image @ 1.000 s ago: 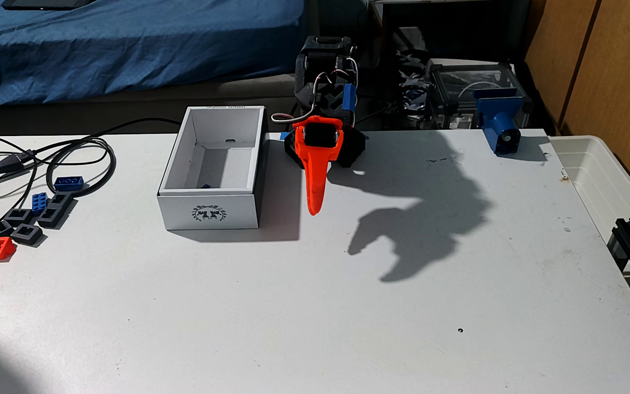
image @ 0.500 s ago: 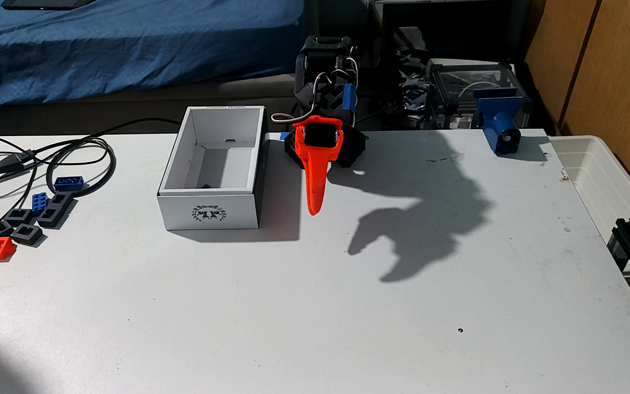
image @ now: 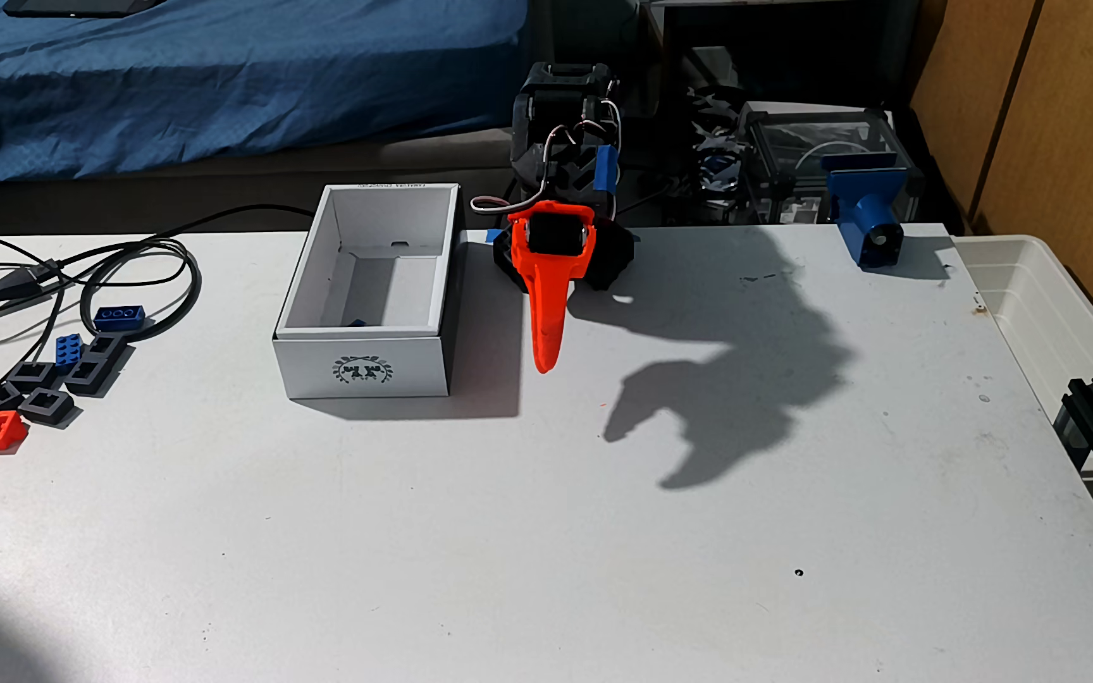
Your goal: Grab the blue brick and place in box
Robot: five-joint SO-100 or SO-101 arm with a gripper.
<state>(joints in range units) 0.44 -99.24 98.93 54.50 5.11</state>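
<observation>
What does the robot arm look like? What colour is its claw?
In the fixed view, the claw is bright orange plastic, shaped like a long pointy beak, wide at the top around a square black motor. The arm behind it is blocky and black, with thin white and red wires looping over it and a strip of blue tape on one side.

The arm (image: 563, 131) is sitting folded over its base. The orange gripper (image: 545, 364) is pointing down, empty; jaw spacing unclear.
</observation>
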